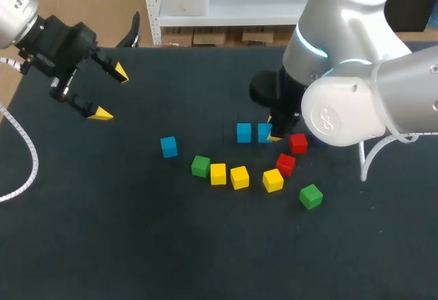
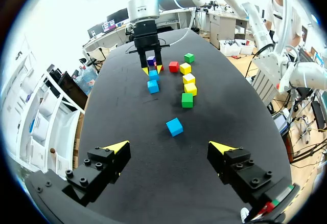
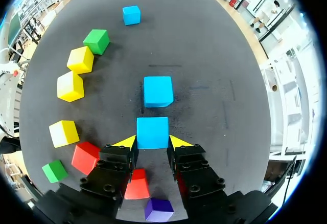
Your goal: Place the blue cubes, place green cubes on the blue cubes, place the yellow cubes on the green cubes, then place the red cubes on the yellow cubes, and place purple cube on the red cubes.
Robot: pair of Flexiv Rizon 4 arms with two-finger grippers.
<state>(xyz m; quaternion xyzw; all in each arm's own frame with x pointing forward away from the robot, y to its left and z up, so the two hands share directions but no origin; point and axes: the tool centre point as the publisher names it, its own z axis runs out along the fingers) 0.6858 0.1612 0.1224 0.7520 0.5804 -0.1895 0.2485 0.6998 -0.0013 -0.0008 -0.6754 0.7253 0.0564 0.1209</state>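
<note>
Cubes lie strewn over the dark table point(image 1: 102, 231). In the head view, the left gripper point(image 1: 111, 94) hangs above the table's left side, its fingers spread wide with nothing between them. The right gripper point(image 1: 272, 135) is down at the gripped blue cube point(image 1: 263, 132), just beside a second blue cube point(image 1: 243, 133). A lone blue cube point(image 1: 169, 146) sits apart. Green cubes point(image 1: 200, 166), yellow cubes point(image 1: 239, 177) and red cubes point(image 1: 286, 164) curve nearby.

In the left wrist view, the lone blue cube point(image 2: 174, 127) lies ahead of the spread fingers.

In the right wrist view, both yellow tips clamp the gripped blue cube point(image 3: 153, 132) from two sides. A purple cube point(image 3: 159, 209) sits under the gripper.
</note>
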